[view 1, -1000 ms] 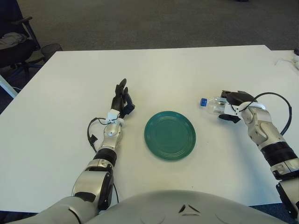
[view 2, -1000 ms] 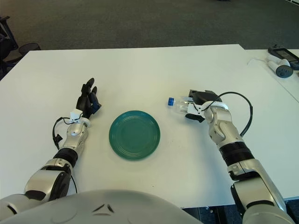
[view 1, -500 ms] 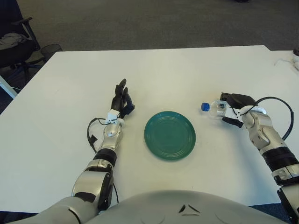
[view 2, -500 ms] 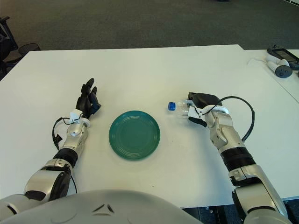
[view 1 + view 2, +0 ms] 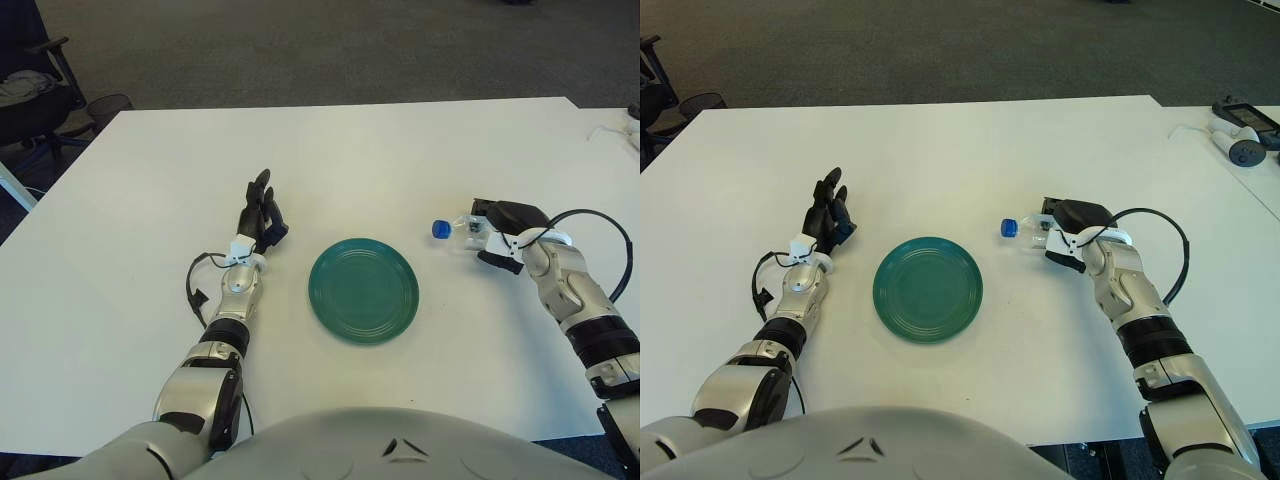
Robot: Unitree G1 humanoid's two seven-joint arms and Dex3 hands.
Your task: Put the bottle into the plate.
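Observation:
A green plate [image 5: 363,289] lies in the middle of the white table [image 5: 330,150]. To its right, a small clear bottle [image 5: 457,230] with a blue cap lies sideways, cap pointing toward the plate. My right hand [image 5: 500,228] is wrapped around the bottle's body, fingers curled over it, hiding most of it. Left of the plate, my left hand [image 5: 261,213] shows with fingers extended and nothing in them.
A black cable [image 5: 610,240] loops from my right forearm over the table. White devices [image 5: 1238,136] sit at the far right on a neighbouring table. An office chair [image 5: 40,95] stands beyond the table's left corner.
My right hand and the bottle have shifted slightly rightward and toward me since one second ago. The left hand has stayed still.

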